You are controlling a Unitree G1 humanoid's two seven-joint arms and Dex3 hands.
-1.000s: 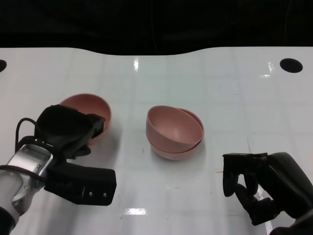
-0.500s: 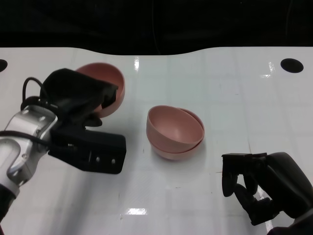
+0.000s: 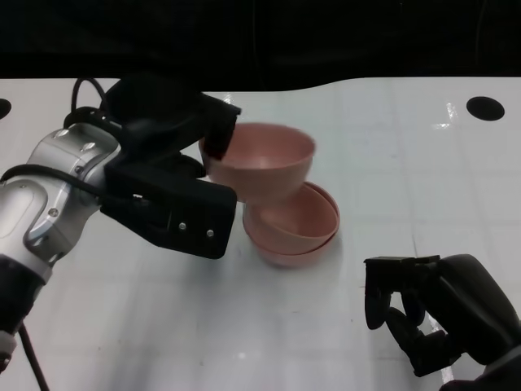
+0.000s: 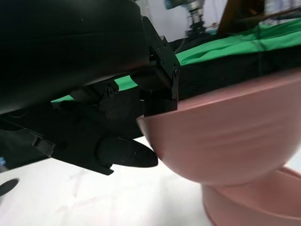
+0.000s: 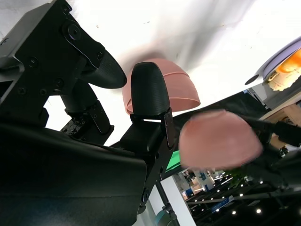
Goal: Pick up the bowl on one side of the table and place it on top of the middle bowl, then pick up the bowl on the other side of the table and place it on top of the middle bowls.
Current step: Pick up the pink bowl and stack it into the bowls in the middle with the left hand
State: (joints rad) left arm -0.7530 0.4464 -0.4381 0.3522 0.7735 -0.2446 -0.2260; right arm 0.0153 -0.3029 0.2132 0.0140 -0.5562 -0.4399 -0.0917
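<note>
My left hand (image 3: 175,142) grips a pink bowl (image 3: 260,163) by its near-left rim and holds it in the air, just above and to the left of the stacked pink bowls (image 3: 297,232) in the middle of the table. In the left wrist view the held bowl (image 4: 235,136) hangs right over the stack (image 4: 256,202), with my fingers (image 4: 160,89) on its rim. My right hand (image 3: 435,322) rests low at the right front, fingers curled, holding nothing. The right wrist view shows the held bowl (image 5: 218,141) blurred beside the stack (image 5: 162,92).
The white table (image 3: 383,147) has a dark hole (image 3: 485,107) at its far right and another (image 3: 3,107) at its far left edge. Beyond the far edge all is dark. My left forearm (image 3: 57,204) crosses the left side of the table.
My left hand has lifted the left bowl off the table and carried it up and to the right, until it hangs over the middle stack. The right hand has barely moved.
</note>
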